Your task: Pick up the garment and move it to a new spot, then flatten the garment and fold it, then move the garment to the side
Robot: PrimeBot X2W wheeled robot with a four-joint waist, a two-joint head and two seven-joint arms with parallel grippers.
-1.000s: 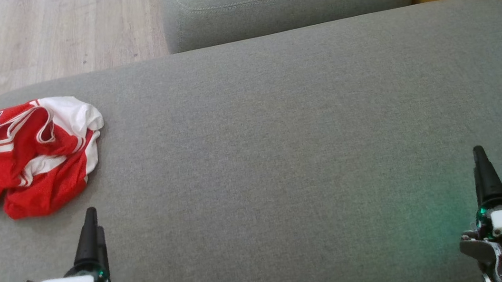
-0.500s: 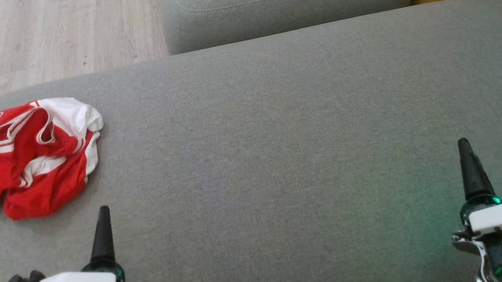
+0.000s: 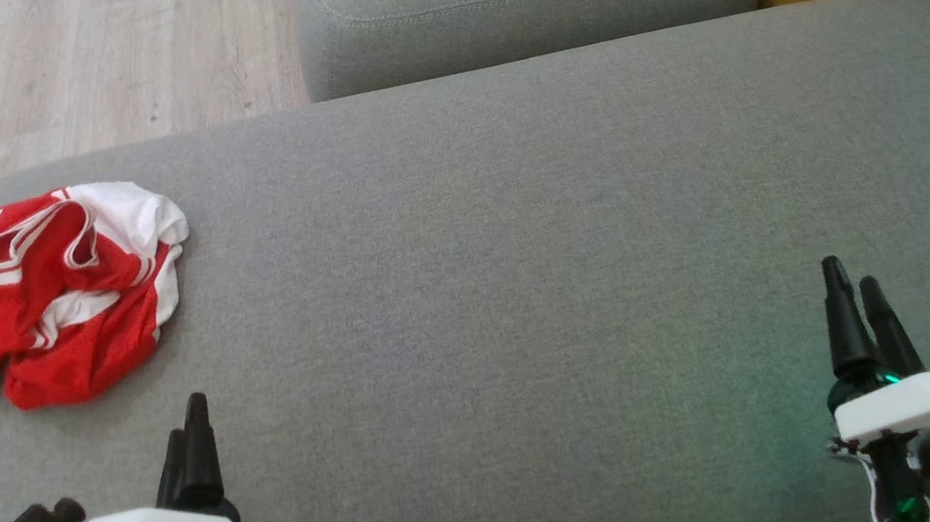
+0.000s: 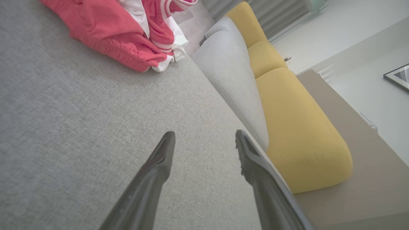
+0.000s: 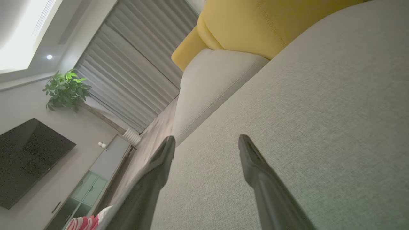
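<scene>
At cushion (image 3: 516, 246) left edge: garment (image 3: 43, 295) crumpled; mesh jersey, judged light, limp, slippery. Pinch a raised red fold. Left gripper (image 4: 204, 135) and right gripper (image 5: 206, 139): fingers spread, empty.

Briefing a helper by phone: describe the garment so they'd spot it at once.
Find the big grey cushion. Near its left edge, ahead of the left gripper, lies the garment: a crumpled red-and-white jersey, unlike the plain grey around it.

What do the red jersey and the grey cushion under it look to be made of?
Red jersey: probably thin synthetic sports mesh, faintly pitted, crumpling into soft folds, with white striped trim. Grey sofa cushion: matte woven upholstery fabric, showing a flecked, crosshatched weave up close.
</scene>
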